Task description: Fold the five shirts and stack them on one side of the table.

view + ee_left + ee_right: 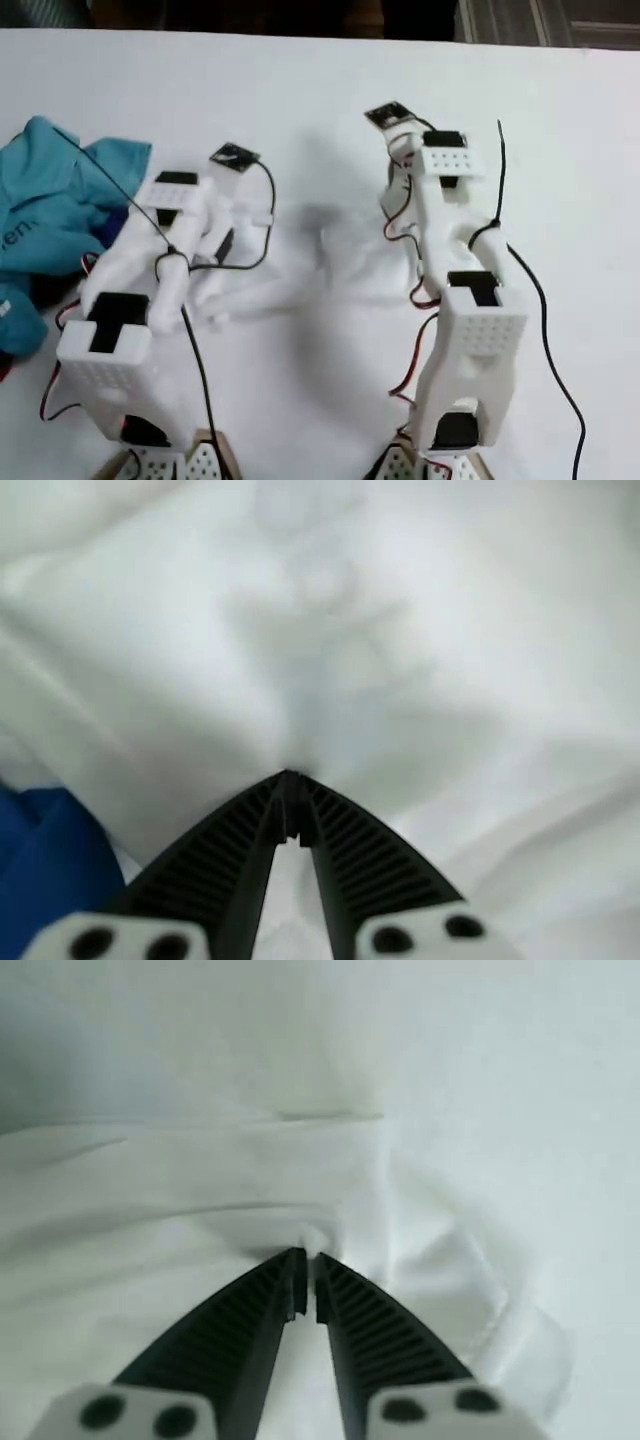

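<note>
Judged from how things lie, the job is near its start: no folded stack shows anywhere on the counter [300, 70]. A crumpled blue heap [60, 200] of shirts sits at the left arm's outer side, and I cannot tell how many it holds. The white shirt [330, 260] lies rumpled between the two arms, not yet squared into any fold. So this shirt looks to be the one in work, with the heap left to do. The left hand [290, 785] is clenched on the white shirt [330, 660], the cloth puckering right at its tips, with a corner of the blue heap [50, 865] just beside it. The right hand [304, 1265] is likewise pinched tight on a gathered edge of the white shirt [200, 1180], which spreads out ahead of it in flat layered bands.
</note>
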`<state>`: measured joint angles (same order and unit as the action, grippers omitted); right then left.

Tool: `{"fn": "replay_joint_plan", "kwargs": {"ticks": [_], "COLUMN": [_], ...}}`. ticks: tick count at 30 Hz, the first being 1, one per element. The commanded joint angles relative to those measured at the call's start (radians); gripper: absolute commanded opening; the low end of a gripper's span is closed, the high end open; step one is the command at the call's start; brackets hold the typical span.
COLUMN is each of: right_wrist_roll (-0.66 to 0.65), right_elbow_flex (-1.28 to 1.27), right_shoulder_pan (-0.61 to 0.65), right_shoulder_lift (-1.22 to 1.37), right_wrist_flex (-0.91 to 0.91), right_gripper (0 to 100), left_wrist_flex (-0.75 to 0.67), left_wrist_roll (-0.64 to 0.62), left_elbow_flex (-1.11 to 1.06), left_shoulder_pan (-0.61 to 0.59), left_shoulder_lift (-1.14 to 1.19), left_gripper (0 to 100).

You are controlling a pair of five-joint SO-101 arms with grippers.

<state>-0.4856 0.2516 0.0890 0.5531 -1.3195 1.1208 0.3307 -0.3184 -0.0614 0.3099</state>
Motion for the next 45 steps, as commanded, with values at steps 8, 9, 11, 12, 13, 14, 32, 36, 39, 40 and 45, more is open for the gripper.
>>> {"fn": "replay_joint_plan", "kwargs": {"ticks": [8, 9, 11, 12, 13, 14, 32, 36, 39, 40, 45], "right_wrist_roll": [-0.003, -0.003, -0.005, -0.005, -0.005, -0.005, -0.002, -0.008, -0.008, -0.008, -0.009], "right_elbow_flex": [0.078, 0.078, 0.077, 0.075, 0.072, 0.074, 0.068, 0.068, 0.068, 0.068, 0.068], "right_shoulder_pan": [-0.007, -0.007, -0.007, -0.007, -0.007, -0.007, -0.093, -0.117, -0.131, -0.131, -0.107], "right_shoulder_lift": [-0.018, -0.016, -0.008, -0.005, -0.005, -0.005, -0.262, -0.289, -0.311, -0.318, -0.363], "right_wrist_flex": [-0.005, -0.002, 0.015, 0.019, 0.028, 0.031, -0.183, -0.203, -0.203, -0.203, -0.251], "right_gripper": [1.9, 1.9, 2.0, 2.4, 2.5, 2.6, 12.6, 12.6, 12.6, 12.6, 12.6], "left_wrist_flex": [-0.031, -0.031, -0.031, -0.031, -0.031, -0.031, 0.018, -0.054, -0.080, -0.080, -0.161], "left_wrist_roll": [-0.008, -0.008, -0.006, -0.006, -0.005, -0.005, -0.008, 0.038, 0.127, 0.153, 0.256], "left_elbow_flex": [0.012, 0.012, 0.012, 0.012, 0.012, 0.012, 0.039, 0.035, 0.033, 0.041, 0.073], "left_shoulder_pan": [-0.002, -0.002, -0.002, -0.002, -0.002, -0.002, -0.110, -0.270, -0.359, -0.384, -0.543], "left_shoulder_lift": [0.005, 0.005, 0.005, 0.005, 0.005, 0.005, -0.158, -0.161, -0.147, -0.127, 0.020], "left_gripper": [3, 3, 3, 3, 3, 3, 3, 3, 3, 3, 3]}}
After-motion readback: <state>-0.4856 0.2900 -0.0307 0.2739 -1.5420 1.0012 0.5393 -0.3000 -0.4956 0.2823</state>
